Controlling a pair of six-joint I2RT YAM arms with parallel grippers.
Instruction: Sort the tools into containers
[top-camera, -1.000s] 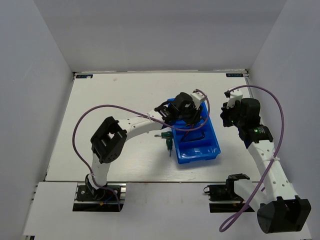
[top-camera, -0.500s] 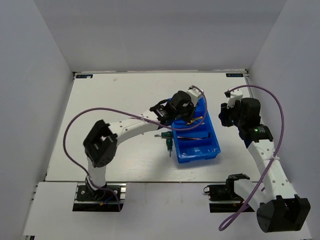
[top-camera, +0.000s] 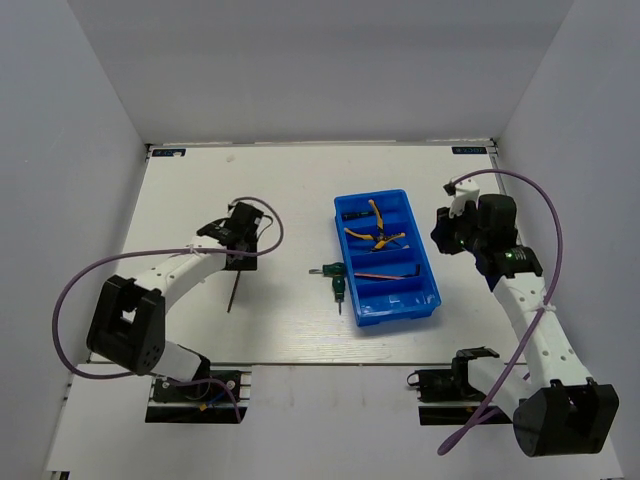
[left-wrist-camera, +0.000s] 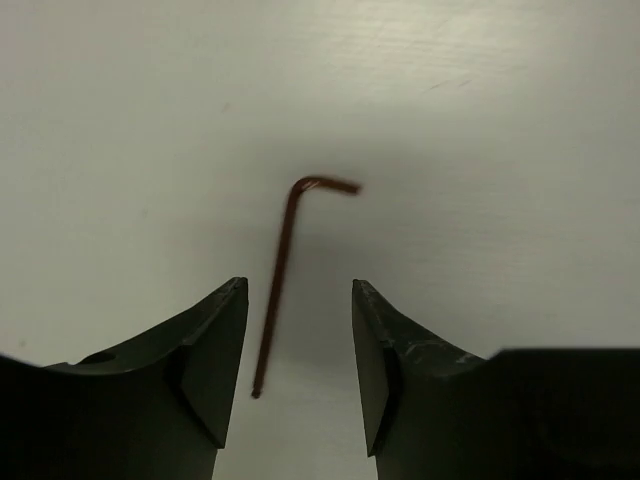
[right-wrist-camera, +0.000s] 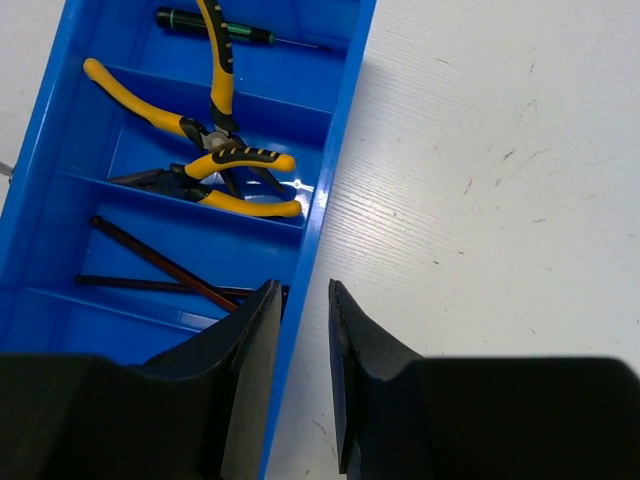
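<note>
My left pincer (top-camera: 241, 258) hung half open and empty right over the loose hex key (left-wrist-camera: 275, 300), which lay flat on the surface well left of the tray (top-camera: 400, 305). In the wrist view its long shaft ran between my fingers (left-wrist-camera: 210, 340), with the short leg at the far end. It sat a bit nearer one finger, so closing would've squeezed across the shaft. My right pincer (right-wrist-camera: 302, 290) was way off at the tray's right side, barely open, holding nothing. Half a second earlier my left arm was stretched over the tray; it had since swung back left. The green-black tool (top-camera: 338, 280) hadn't budged beside the tray.
</note>
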